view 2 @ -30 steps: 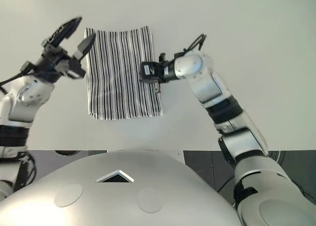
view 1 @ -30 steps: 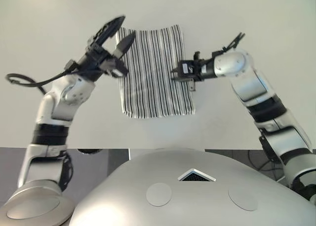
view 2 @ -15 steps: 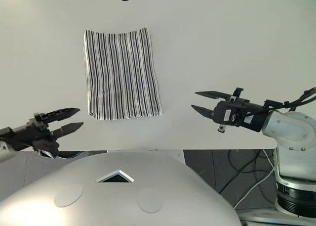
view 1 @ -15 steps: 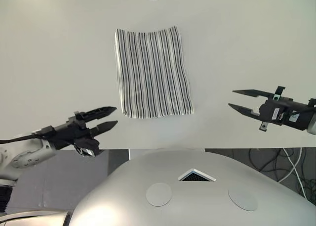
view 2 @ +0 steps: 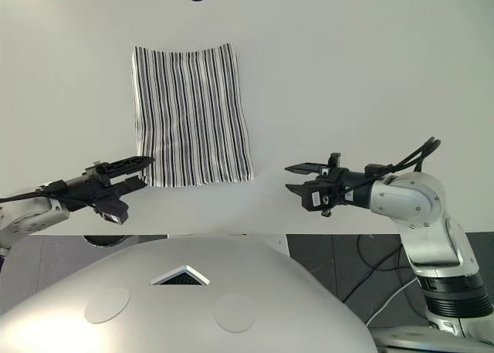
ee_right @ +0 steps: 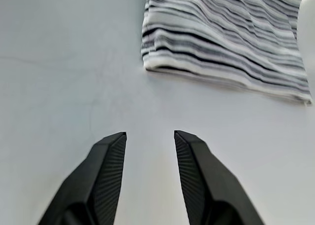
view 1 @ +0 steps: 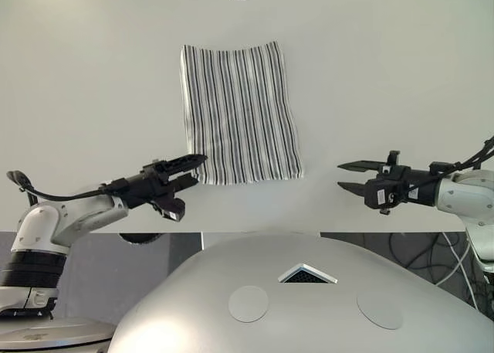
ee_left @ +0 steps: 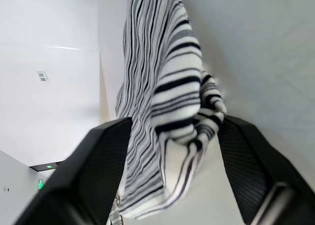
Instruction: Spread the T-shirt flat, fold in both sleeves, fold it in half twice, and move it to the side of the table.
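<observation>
The folded striped T-shirt [view 1: 239, 113] is lying flat on the white table [view 1: 401, 75], upper centre of the left eye view. The left gripper [view 1: 197, 169] is hanging at its lower left corner with fingers spread, and that corner is showing between them. The right gripper [view 1: 341, 176], fingers also parted, is hovering at the right, well apart from the T-shirt.

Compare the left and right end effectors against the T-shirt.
The left end effector is at the T-shirt's near left corner; the right end effector stands clear of its right side. The left's jaws straddle striped cloth; the right's straddle bare table. Both are open.
</observation>
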{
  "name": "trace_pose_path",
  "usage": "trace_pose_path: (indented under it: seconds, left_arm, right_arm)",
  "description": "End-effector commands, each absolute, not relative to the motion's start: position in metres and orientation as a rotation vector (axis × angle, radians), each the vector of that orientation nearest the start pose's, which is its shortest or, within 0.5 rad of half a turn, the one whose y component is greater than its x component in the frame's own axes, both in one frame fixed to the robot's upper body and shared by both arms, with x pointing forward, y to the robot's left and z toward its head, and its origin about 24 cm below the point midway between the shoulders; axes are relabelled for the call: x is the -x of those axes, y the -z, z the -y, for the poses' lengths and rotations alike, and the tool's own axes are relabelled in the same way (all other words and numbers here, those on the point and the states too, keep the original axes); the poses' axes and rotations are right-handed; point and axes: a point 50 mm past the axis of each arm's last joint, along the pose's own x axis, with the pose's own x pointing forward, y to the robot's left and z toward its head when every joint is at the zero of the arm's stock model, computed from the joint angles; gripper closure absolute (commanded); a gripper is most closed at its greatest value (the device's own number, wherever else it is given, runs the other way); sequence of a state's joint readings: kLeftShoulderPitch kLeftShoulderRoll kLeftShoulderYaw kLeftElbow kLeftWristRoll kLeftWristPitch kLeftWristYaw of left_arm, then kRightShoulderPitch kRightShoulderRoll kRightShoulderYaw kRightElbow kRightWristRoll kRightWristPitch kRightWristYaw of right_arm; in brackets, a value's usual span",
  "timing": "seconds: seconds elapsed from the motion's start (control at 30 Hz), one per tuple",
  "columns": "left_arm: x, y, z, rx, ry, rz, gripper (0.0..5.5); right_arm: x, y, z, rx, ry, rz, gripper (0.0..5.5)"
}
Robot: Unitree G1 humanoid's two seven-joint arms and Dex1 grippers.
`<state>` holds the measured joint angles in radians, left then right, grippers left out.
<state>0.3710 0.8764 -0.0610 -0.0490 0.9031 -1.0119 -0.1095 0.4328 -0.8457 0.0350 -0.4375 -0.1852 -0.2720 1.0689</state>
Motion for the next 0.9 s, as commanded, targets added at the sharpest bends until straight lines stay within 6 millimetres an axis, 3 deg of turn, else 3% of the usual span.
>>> trace_pose_path:
  seconds: [0.03,0.17,0.33,0.63,0.9]
  left_arm:
    - [-0.126,-0.022,-0.218,-1.460,1.293,0.329,2.42]
    - [-0.122,-0.018,-0.219,-1.444,1.343,0.313,2.95]
    - [-0.120,-0.015,-0.223,-1.446,1.378,0.280,3.90]
    - [-0.123,-0.015,-0.224,-1.453,1.394,0.281,5.19]
    - [-0.127,-0.017,-0.221,-1.463,1.395,0.307,5.29]
  right_arm:
    - [-0.141,-0.060,0.189,1.011,-1.421,-0.252,3.68]
    - [-0.151,-0.061,0.171,1.018,-1.401,-0.148,3.68]
    - [-0.160,-0.059,0.155,1.040,-1.386,-0.095,2.96]
    - [-0.156,-0.040,0.154,1.126,-1.496,-0.178,2.96]
    - [-0.158,-0.032,0.158,1.199,-1.516,-0.197,2.96]
